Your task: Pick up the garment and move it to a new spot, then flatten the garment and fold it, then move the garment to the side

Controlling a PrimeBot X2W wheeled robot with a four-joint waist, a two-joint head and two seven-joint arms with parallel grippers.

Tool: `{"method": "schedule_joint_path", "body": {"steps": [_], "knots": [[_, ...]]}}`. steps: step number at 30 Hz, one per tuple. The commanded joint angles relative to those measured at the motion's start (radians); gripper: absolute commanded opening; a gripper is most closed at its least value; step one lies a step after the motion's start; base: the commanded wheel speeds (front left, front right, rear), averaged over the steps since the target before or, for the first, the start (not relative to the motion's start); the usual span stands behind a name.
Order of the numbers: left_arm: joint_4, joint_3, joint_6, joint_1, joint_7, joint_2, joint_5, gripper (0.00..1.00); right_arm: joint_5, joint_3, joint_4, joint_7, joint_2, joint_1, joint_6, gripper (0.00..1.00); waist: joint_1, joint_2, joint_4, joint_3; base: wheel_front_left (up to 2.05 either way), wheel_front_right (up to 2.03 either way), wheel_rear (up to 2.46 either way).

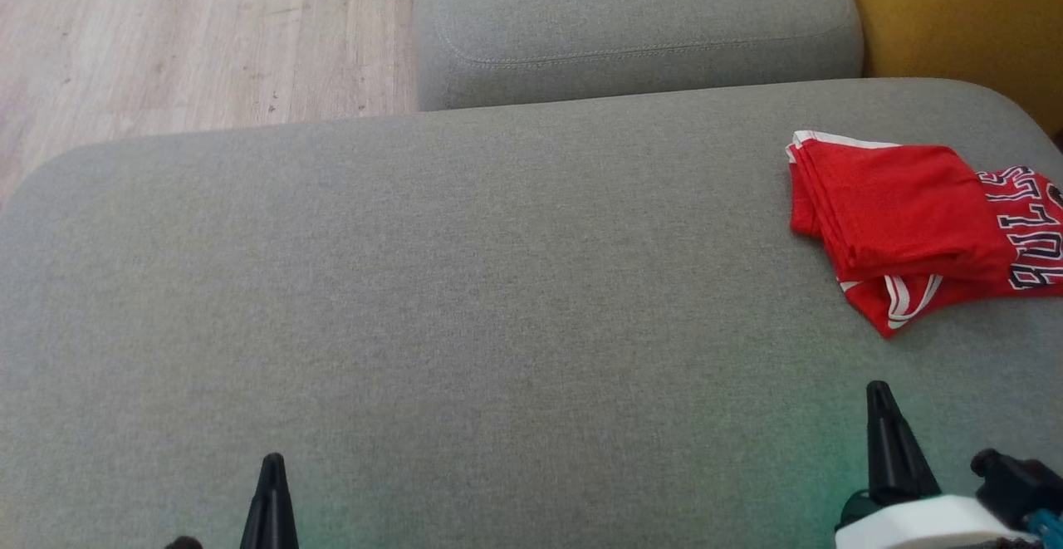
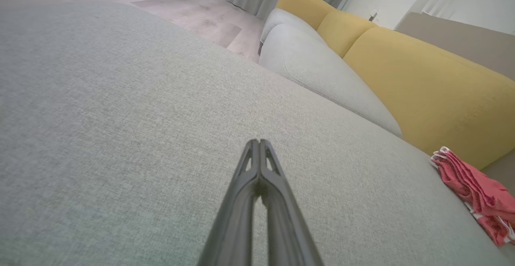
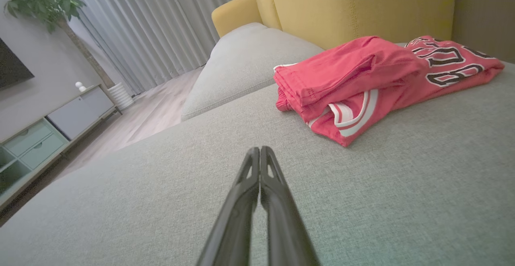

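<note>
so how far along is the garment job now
Looks done: the red garment lies folded on the right side of the grey cushion. In hand: nothing; left pincer and right pincer are shut and empty, clear of it. Left: apparently nothing.

Grey sofa (image 1: 465, 283), yellow backrest (image 3: 362, 4), wood floor (image 1: 166, 42), curtains (image 3: 161, 28).

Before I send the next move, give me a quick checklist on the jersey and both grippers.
1. Red jersey folded: ok, it lies in a layered stack.
2. Fold tidy: not ok, a white-trimmed layer sticks out under the top fold.
3. Jersey set aside: ok, it sits near the right end of the grey cushion.
4. Left gripper empty: ok, shut on nothing.
5. Right gripper empty: ok, shut and apart from the jersey.
</note>
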Motion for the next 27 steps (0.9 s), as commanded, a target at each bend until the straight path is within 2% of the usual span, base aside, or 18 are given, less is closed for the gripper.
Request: {"method": "schedule_joint_path", "body": {"steps": [1, 27], "knots": [[-0.022, 0.022, -0.006, -0.043, 0.008, 0.011, -0.026, 0.0, 0.033, 0.001, -0.026, 0.003, -0.018, -0.051, 0.002, 0.0, -0.0001, 0.0, 0.0, 0.0, 0.0, 0.0, 0.0], [-0.014, 0.059, -0.013, -0.113, 0.077, 0.016, -0.316, 0.0, 0.369, -0.013, -0.011, 0.07, -0.026, -0.109, 0.003, 0.0, -0.0001, 0.0, 0.005, 0.005, 0.0, 0.0, 0.0]]}}
